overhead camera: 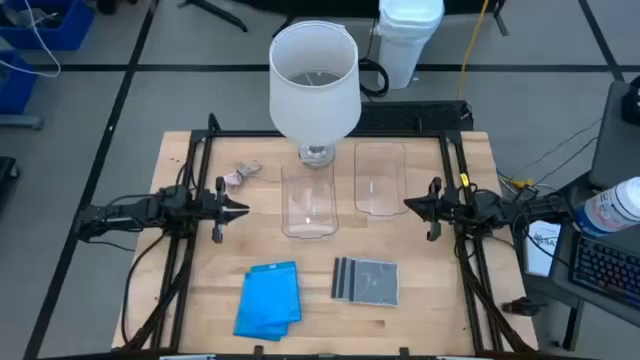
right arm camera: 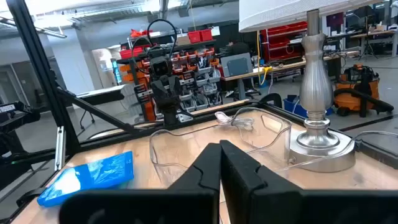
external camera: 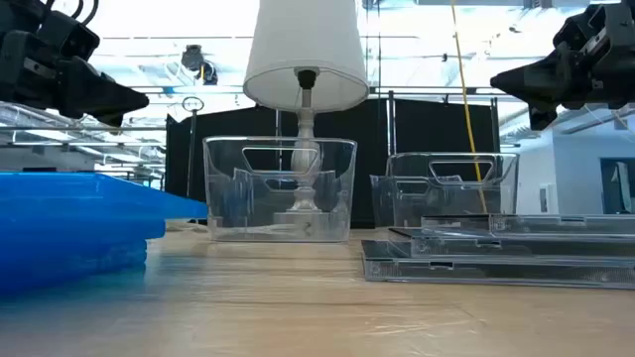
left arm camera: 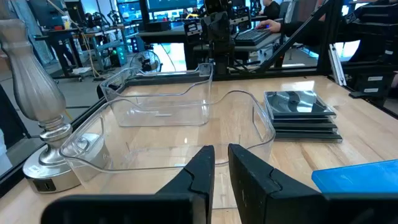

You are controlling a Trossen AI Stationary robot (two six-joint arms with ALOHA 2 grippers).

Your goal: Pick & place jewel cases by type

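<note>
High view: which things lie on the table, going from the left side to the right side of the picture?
left hand → blue jewel cases → left clear tub → grey jewel cases → right clear tub → right hand

A lamp [overhead camera: 314,85] stands at the back middle of the table [overhead camera: 440,315]. Just in front of its base sits one tub [overhead camera: 309,202], and a second tub [overhead camera: 379,178] sits beside it to the right, the two close together but apart. A small lump [overhead camera: 241,174] lies left of the first tub, near the back. Toward the front edge, one stack of jewel cases [overhead camera: 269,298] lies left of centre, and another stack of jewel cases [overhead camera: 366,280] lies to its right (well apart from the first). The left gripper [overhead camera: 238,210] hangs left of the tubs, the right gripper [overhead camera: 412,205] right of them, both over bare table.
</note>
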